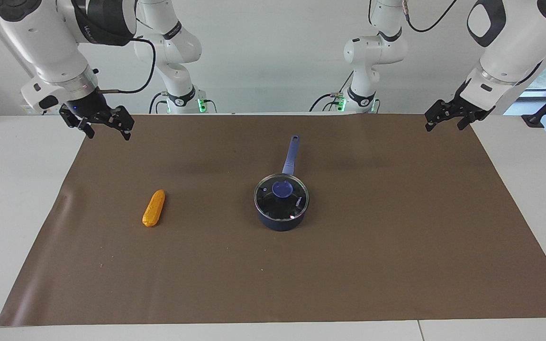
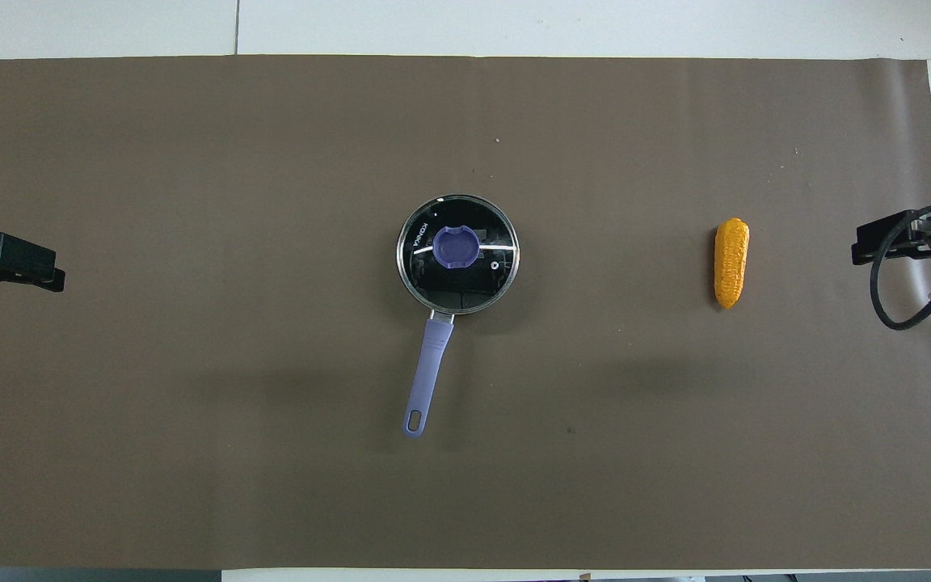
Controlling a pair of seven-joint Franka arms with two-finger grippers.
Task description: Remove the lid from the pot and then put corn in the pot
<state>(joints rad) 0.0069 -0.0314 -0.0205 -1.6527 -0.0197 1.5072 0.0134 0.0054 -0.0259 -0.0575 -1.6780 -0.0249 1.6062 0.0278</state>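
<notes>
Pot (image 1: 281, 219) at mid-mat (image 1: 396, 246), lid (image 1: 281, 196) seated on it, handle pointing toward the robots. Corn (image 1: 154, 208) lies on the mat toward the right arm's end, well apart from the pot. Right end effector (image 1: 107, 127) and left end effector (image 1: 446, 121) hang over the mat's ends, both open, holding nothing.

The brown mat (image 1: 349, 265) on the surface is mostly bare. Only the pot (image 1: 281, 219), with its lid (image 1: 281, 196) on top, and the corn (image 1: 154, 208) sit on it, well apart. The pot's handle (image 1: 290, 154) sticks out toward the robots. Both grippers hang at the mat's ends, away from everything.
</notes>
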